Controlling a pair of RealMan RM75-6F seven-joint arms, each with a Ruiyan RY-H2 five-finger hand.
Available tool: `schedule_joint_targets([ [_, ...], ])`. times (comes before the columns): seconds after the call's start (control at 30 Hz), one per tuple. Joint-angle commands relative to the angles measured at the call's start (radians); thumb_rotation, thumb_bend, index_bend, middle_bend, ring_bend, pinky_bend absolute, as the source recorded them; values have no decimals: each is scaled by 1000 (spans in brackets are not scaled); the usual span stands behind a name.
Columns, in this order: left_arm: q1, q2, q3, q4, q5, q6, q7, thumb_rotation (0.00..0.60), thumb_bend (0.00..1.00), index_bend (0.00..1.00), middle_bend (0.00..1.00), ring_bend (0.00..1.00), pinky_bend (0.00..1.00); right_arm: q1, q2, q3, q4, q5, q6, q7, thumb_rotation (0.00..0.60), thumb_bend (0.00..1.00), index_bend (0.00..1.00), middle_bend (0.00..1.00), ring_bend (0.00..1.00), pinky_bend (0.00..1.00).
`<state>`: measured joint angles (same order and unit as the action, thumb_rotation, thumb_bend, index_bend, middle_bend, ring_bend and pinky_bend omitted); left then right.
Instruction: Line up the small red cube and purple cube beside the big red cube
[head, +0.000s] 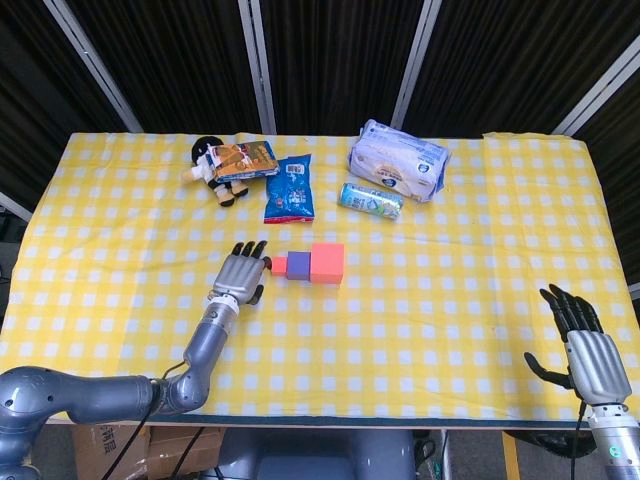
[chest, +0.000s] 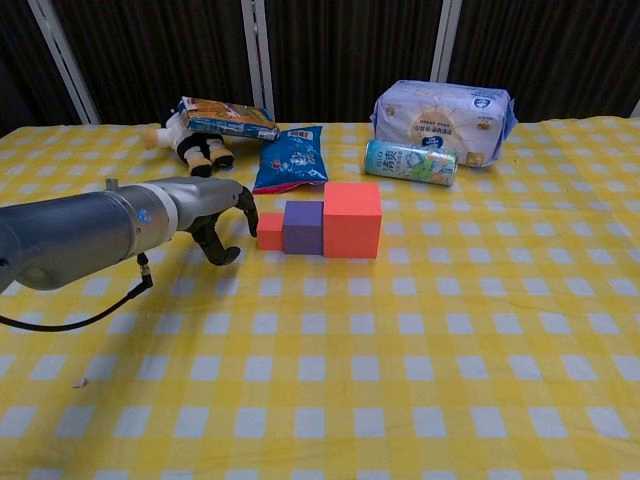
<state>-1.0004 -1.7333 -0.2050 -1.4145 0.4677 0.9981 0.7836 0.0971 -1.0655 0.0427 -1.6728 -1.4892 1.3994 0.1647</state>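
Note:
Three cubes stand in a touching row on the yellow checked cloth: the small red cube (head: 281, 266) (chest: 270, 231) on the left, the purple cube (head: 298, 266) (chest: 302, 227) in the middle, the big red cube (head: 326, 264) (chest: 352, 220) on the right. My left hand (head: 240, 277) (chest: 215, 210) lies just left of the row, fingers apart, holding nothing, its fingertips against the small red cube's left side. My right hand (head: 585, 345) hovers at the table's near right corner, fingers spread and empty; only the head view shows it.
Behind the cubes lie a blue snack bag (head: 290, 188), a plush toy with a box (head: 225, 165), a green can (head: 370, 199) on its side and a white tissue pack (head: 400, 160). The table's front edge (head: 380, 425) runs below my hands.

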Motion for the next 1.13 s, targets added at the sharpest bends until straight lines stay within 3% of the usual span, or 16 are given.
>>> schedule_joint_targets([
  [0.03, 4, 13, 5, -15, -1, 4, 4, 600, 525, 279, 0, 0, 0, 0, 0, 0, 0, 0, 0, 0, 600, 344, 0, 0, 0, 0],
  [0.3, 88, 142, 39, -166, 61, 67, -66, 600, 405, 276, 0, 0, 0, -2, 4, 0, 4, 3, 0, 0, 600, 345, 0, 0, 0, 0],
  [0.43, 179, 253, 79, -279, 205, 153, -159, 600, 342, 202, 0, 0, 0, -2, 4, 2, 5, 10, -1, -14, 600, 344, 0, 0, 0, 0],
  [0.57, 301, 383, 159, -394, 389, 249, -281, 600, 283, 24, 0, 0, 0, -2, 2, 7, 7, 17, 2, -30, 600, 345, 0, 0, 0, 0],
  [0.63, 419, 477, 246, -452, 531, 366, -368, 600, 234, 0, 0, 0, 0, -5, -10, 15, 19, 9, 29, -61, 600, 344, 0, 0, 0, 0],
  [0.7, 498, 522, 317, -439, 675, 442, -439, 600, 197, 0, 0, 0, 0, -10, -23, 17, 26, 14, 41, -99, 600, 344, 0, 0, 0, 0],
  [0.87, 616, 555, 387, -372, 821, 558, -514, 600, 153, 0, 0, 0, 0, -15, -38, 23, 27, 23, 58, -146, 600, 345, 0, 0, 0, 0],
  [1.13, 758, 604, 425, -298, 912, 657, -658, 600, 152, 0, 0, 0, 0, -22, -65, 21, 53, -22, 103, -161, 600, 345, 0, 0, 0, 0],
])
